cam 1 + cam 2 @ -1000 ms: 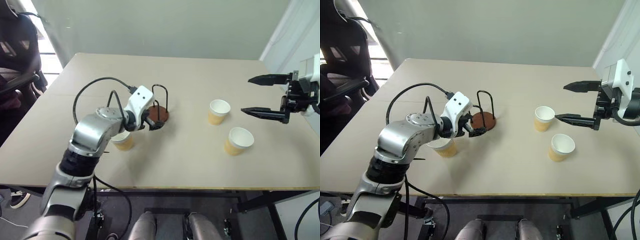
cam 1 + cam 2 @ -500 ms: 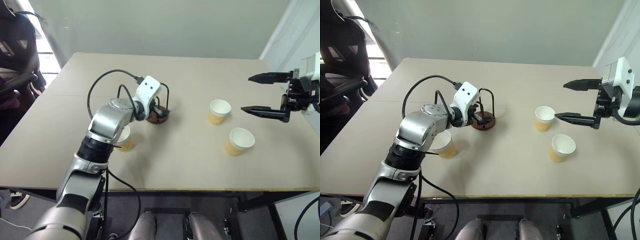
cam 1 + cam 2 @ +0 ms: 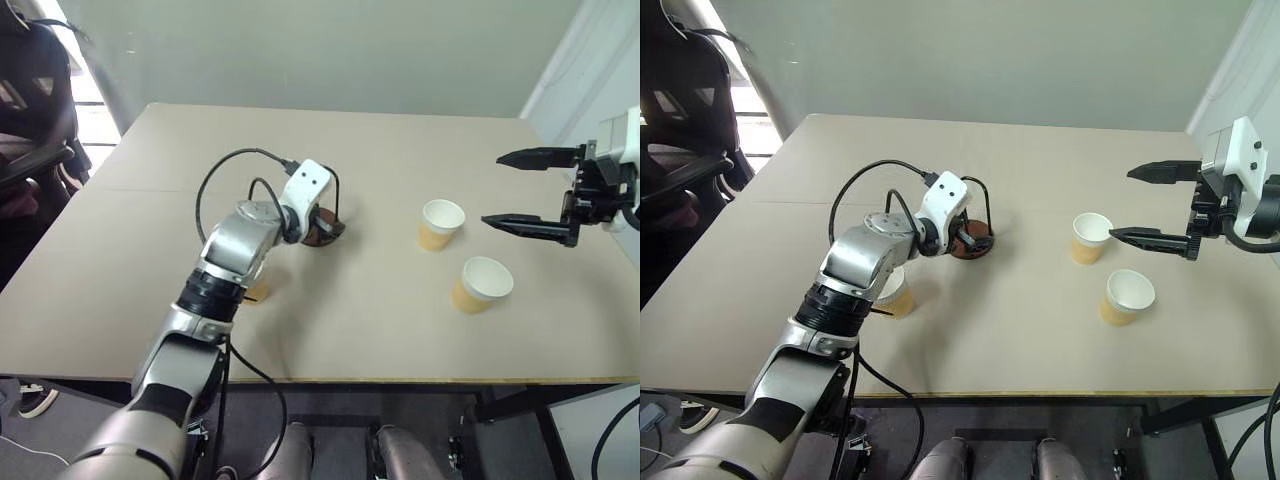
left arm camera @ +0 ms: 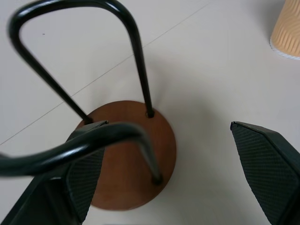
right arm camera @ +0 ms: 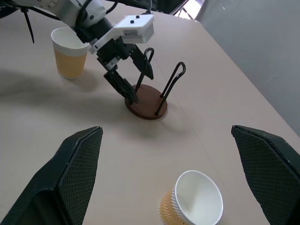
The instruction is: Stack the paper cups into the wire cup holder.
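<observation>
The wire cup holder (image 3: 325, 226), a brown disc with black wire loops, stands mid-table. My left gripper (image 3: 318, 218) is open at it, and in the left wrist view the disc (image 4: 126, 159) lies between the fingers (image 4: 267, 168) with one loop crossing the other finger. Three paper cups stand upright. One (image 3: 440, 223) is right of the holder and one (image 3: 481, 284) nearer the front. The third (image 3: 895, 295) is partly hidden behind my left forearm. My right gripper (image 3: 492, 188) hangs open and empty above the table, right of the two cups.
A black office chair (image 3: 30, 130) stands off the table's left side. The tan table (image 3: 400, 330) has bare room along its front and back. A black cable (image 3: 215, 175) loops above my left forearm.
My left gripper has reached forward and to the right, closing in around the holder, and its forearm now covers more of the left cup. The right gripper has kept still.
</observation>
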Motion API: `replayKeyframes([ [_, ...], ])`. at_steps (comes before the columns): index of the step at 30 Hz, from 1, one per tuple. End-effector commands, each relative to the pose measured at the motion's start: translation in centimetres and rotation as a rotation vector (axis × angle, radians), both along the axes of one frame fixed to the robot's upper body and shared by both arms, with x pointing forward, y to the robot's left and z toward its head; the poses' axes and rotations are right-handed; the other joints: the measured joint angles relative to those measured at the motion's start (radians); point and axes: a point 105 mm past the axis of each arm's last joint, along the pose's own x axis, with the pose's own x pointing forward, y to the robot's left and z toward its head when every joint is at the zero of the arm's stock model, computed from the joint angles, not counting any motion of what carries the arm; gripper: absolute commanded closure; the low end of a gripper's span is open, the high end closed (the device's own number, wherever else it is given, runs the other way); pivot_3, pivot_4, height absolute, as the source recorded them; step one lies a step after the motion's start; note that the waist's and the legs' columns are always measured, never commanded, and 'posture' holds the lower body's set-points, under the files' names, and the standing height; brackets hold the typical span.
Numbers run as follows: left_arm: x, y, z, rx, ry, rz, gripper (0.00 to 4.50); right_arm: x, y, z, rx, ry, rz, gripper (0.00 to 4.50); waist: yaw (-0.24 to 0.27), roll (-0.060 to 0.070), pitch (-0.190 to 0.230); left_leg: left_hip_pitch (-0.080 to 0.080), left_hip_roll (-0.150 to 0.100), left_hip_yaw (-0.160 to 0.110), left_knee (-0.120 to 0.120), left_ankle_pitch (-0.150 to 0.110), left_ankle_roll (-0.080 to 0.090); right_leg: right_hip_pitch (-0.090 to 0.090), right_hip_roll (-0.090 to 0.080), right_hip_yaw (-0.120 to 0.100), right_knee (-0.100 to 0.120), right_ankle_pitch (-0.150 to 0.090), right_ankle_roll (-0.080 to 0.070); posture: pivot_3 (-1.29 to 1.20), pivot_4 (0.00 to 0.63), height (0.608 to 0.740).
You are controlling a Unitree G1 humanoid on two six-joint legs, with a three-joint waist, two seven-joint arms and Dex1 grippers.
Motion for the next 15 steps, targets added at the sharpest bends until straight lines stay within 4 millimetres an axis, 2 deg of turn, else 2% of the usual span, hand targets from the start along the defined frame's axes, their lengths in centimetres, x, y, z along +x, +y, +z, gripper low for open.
replayKeyframes([
  [1,0.46,-0.72,2.47,-0.013,-0.087,-0.024,0.20,-0.85,-0.37,1.87,-0.001,-0.074,-0.011,0.00,0.000,0.000,0.000,0.000,0.000,0.000,0.001,0.000,0.000,0.000,0.000,0.000,0.000,0.000,0.000,0.00,0.150,0.740],
  [4,0.52,-0.89,2.67,-0.018,-0.095,-0.033,1.00,-0.90,-0.48,1.87,-0.003,-0.073,-0.018,0.00,0.001,0.000,0.000,-0.001,0.000,0.000,0.002,-0.001,0.001,0.000,0.000,0.000,0.000,0.000,0.000,0.00,0.150,0.740],
  [13,0.41,-0.50,2.60,-0.003,-0.098,-0.039,4.29,-0.94,-0.69,1.89,-0.006,-0.075,-0.030,0.00,0.002,0.000,0.000,0.000,0.000,0.001,0.003,-0.001,0.002,0.001,0.000,0.001,0.000,0.000,0.000,0.00,0.150,0.740],
  [14,0.40,-0.47,2.60,-0.001,-0.099,-0.040,4.48,-0.90,-0.69,1.89,-0.006,-0.076,-0.031,0.00,0.002,0.000,0.000,0.000,0.000,0.001,0.003,-0.001,0.002,0.001,0.000,0.001,0.000,0.000,0.000,0.00,0.150,0.740],
  [15,0.35,-0.44,2.61,0.000,-0.099,-0.043,4.48,-0.88,-0.70,1.90,-0.006,-0.076,-0.031,0.00,0.002,0.000,0.000,0.000,0.000,0.001,0.004,-0.001,0.002,0.001,0.000,0.001,0.000,0.000,0.000,0.00,0.150,0.740],
])
